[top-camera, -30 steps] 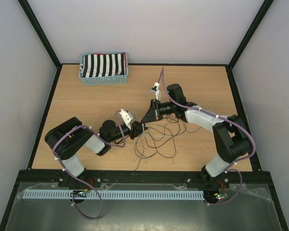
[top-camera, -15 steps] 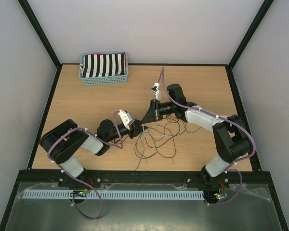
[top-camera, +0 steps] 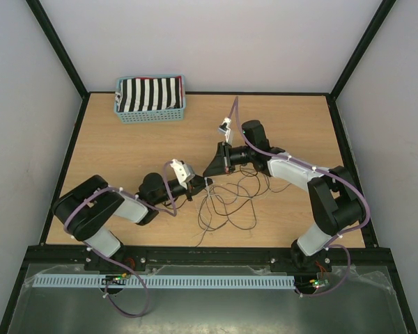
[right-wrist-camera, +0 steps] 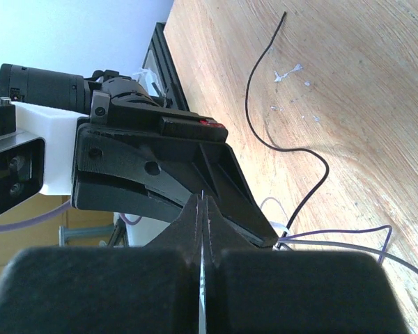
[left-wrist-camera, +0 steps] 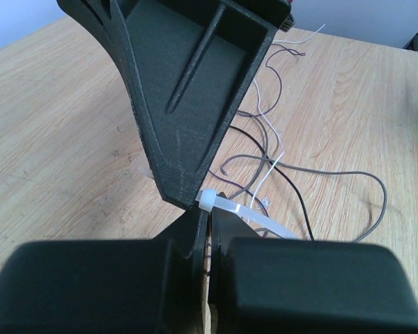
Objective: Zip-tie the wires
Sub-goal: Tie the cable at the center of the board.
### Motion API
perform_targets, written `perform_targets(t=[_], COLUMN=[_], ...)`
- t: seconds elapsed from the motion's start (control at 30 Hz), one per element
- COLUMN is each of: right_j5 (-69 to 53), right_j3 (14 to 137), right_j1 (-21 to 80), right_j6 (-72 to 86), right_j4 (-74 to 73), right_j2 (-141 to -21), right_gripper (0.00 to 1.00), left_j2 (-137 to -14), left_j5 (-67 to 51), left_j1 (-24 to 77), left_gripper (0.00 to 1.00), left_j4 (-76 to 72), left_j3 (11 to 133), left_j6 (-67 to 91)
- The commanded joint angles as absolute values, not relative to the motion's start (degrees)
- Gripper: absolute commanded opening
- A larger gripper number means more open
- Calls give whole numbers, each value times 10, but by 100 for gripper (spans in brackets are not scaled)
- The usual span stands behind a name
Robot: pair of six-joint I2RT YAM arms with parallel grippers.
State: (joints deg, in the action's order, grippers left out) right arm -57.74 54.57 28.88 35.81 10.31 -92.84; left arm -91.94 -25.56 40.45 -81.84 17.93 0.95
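Observation:
The wires (top-camera: 231,203) lie in thin dark and pale loops on the wooden table, right of centre; they also show as wires (left-wrist-camera: 292,174) and wires (right-wrist-camera: 292,139). A white zip tie (left-wrist-camera: 244,212) has its head at the tips of my left gripper (left-wrist-camera: 210,212), which is shut on it near the head. My right gripper (right-wrist-camera: 203,203) is shut on a thin pale strip, the zip tie's tail. In the top view, the left gripper (top-camera: 197,186) and right gripper (top-camera: 207,174) meet tip to tip at the wires' left end.
A blue basket (top-camera: 150,115) holding a black-and-white striped cloth (top-camera: 150,94) stands at the far left of the table. Black frame rails run along the table's edges. Purple cables run along both arms.
My left arm has drawn back to the left a little, its elbow swinging outward. Its gripper now sits shut at the zip tie's head. The right arm has barely moved.

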Motion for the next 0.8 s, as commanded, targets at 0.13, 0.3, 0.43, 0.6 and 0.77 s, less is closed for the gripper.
perform_targets(t=[0.13,0.3,0.43,0.6,0.77], right_j5=[-559,-538,-522,-497,-467], right_j3=[573,587,603,631,652], right_j1=[291,290,290,290,290], right_j6=[361,359,360,338,310], right_j4=[110,105,104,78,55], right_j2=[-944,-955,-965,-973,-982], right_gripper=[0,0,0,0,0], left_j2=[-880,-858,-853,-854,-848], left_j5=[-250,-237,-229,-220,-217], left_j1=[412,417,425,431,435], left_gripper=[0,0,0,0,0], left_j4=[-848,-848,-848,-849,-848], left_j3=[164,153,149,149,146], left_j6=[-8,-20,-26,-31,-32])
